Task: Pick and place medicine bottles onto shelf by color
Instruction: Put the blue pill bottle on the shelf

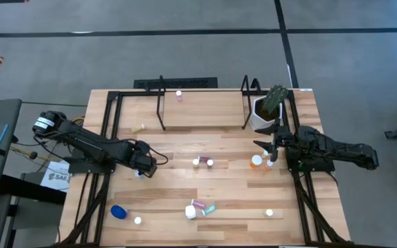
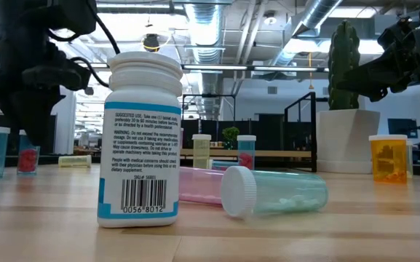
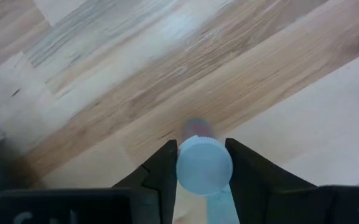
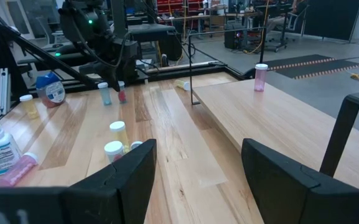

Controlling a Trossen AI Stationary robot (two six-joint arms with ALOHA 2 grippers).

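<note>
Left pincer (image 1: 142, 167) low over worktop (image 1: 184, 145), left-centre, clamped on white-capped bottle (image 3: 203, 163). Right pincer (image 1: 265, 150) fingers apart, holding nothing, beside orange bottle (image 1: 256, 161), nr plant pot (image 1: 263, 114). Shelf (image 1: 201, 110) at back w/ one pink bottle (image 1: 179, 95).

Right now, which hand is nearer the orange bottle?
Right. The right hand sits just beside the orange bottle near the plant pot; the left hand is across the table, closed on a small bottle.

the white bottle (image 2: 142, 138) standing nearest the low camera carried a label headed "suggested use", small print below it, and a barcode numbered "0056 8012".
</note>
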